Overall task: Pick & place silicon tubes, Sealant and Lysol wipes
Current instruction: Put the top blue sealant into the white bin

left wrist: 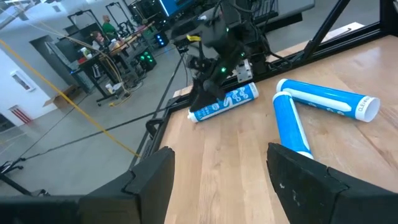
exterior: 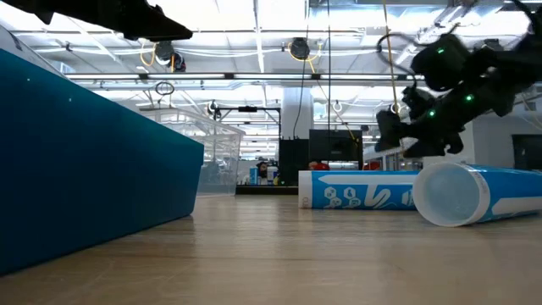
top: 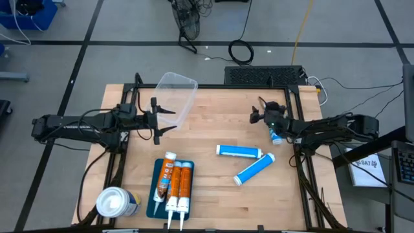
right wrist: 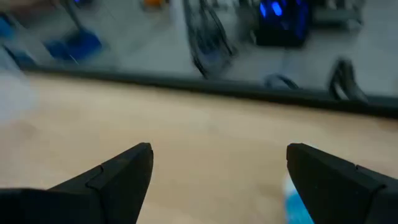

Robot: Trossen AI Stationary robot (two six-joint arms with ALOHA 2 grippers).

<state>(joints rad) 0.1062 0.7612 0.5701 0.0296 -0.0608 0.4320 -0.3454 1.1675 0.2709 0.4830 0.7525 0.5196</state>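
Blue tray wall [exterior: 85,161] cropped nearest, right claw [top: 259,110] apart over table, left claw [top: 156,121] apart

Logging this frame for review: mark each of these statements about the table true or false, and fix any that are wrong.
1. The Lysol wipes stand near the left arm's side of the table. True.
2. Three blue tubes lie on the table. True: two in the open, one under the right arm.
3. The left tool holds a blue tube. False: it is open and empty, beside the clear bin.
4. The orange sealant tubes lie in the clear bin. False: they lie on a blue tray.
5. The right tool is open. True.
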